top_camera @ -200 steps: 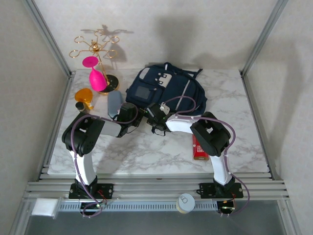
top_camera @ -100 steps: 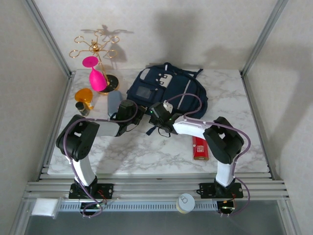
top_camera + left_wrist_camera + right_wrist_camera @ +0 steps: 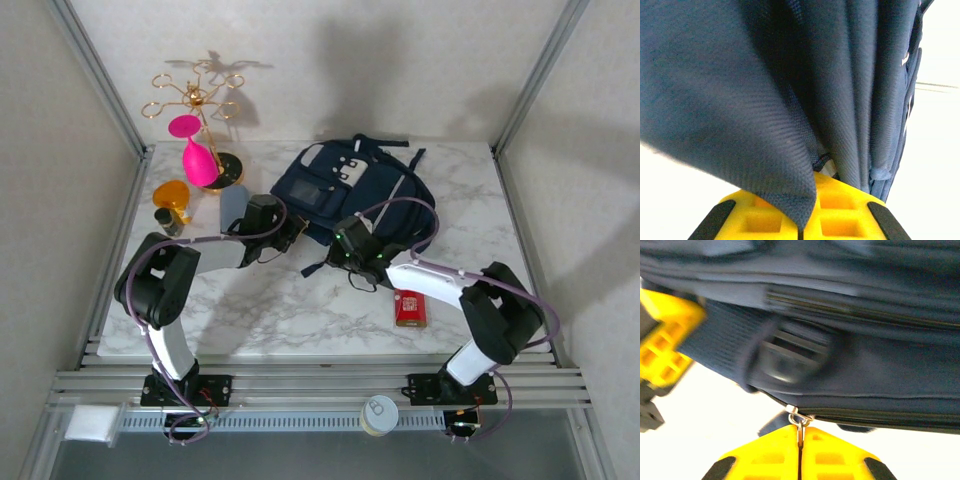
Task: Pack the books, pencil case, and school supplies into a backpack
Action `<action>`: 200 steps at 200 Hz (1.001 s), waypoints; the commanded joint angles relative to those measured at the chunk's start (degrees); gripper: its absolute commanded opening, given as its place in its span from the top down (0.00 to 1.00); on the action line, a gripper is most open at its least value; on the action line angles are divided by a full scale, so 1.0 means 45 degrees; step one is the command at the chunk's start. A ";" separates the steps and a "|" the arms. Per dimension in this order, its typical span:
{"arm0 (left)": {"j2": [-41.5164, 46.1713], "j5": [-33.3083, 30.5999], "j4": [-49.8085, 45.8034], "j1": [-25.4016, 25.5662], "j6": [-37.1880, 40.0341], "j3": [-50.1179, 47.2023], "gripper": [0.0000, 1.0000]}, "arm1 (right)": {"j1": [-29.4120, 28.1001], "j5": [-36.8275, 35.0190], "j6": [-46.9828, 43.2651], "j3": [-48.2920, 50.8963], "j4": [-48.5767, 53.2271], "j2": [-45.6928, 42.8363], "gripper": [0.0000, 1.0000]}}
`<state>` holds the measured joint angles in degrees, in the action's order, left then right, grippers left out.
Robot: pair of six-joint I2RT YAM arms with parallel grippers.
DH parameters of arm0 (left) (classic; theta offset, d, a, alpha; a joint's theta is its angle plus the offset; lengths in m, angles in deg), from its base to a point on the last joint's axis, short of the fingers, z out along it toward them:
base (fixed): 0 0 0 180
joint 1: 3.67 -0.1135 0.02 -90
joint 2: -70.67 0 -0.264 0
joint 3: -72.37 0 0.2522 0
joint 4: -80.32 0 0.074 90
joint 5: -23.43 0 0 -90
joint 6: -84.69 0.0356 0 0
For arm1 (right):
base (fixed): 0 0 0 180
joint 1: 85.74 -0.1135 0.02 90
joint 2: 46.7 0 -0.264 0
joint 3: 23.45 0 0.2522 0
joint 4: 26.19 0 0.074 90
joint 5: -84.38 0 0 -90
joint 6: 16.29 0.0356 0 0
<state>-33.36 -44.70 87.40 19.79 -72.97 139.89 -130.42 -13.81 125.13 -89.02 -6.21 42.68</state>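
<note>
The navy backpack lies at the back middle of the table. My left gripper is at the backpack's near left edge, shut on a fold of its navy fabric. Just to the right, my right gripper is at the near edge, shut on the metal zipper pull at the end of a zip line; the left gripper's yellow fingers show beside it. The grey-blue pencil case lies left of the backpack. The red school supplies pack lies near the front right. The books are out of view.
A gold rack with a pink glass stands at the back left. An orange object and a small dark bottle sit by the left edge. Bare marble table lies in front of the arms.
My right gripper has closed on the zipper pull and moved right and nearer. The backpack has shifted and turned to the right. My left gripper has kept its hold on the fabric.
</note>
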 commanded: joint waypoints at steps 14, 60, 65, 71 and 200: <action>0.0048 -0.2565 0.0914 -0.0667 0.0479 0.0496 1.00 | -0.0171 0.1093 -0.1116 -0.0203 0.2582 0.0034 1.00; 0.0225 -0.2744 0.0464 -0.1124 0.0994 0.0496 1.00 | -0.0129 0.0074 -0.1936 -0.1881 0.5021 0.0663 1.00; 0.0194 -0.2819 0.0309 -0.1209 0.1241 0.0669 1.00 | -0.0116 0.0083 -0.2028 -0.1697 0.5044 0.0489 1.00; 0.0110 -0.3032 -0.0124 -0.1313 0.1634 0.1028 1.00 | -0.0109 0.0076 -0.2184 -0.1529 0.5100 0.0269 1.00; 0.3089 -0.1184 0.1891 -0.0078 -0.0980 -0.2541 0.36 | -0.0222 0.2018 -0.2988 -0.1446 0.3254 -0.0283 1.00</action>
<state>-28.53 -47.33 86.03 14.50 -66.74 138.64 -130.51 -7.73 113.24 -94.38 9.55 41.29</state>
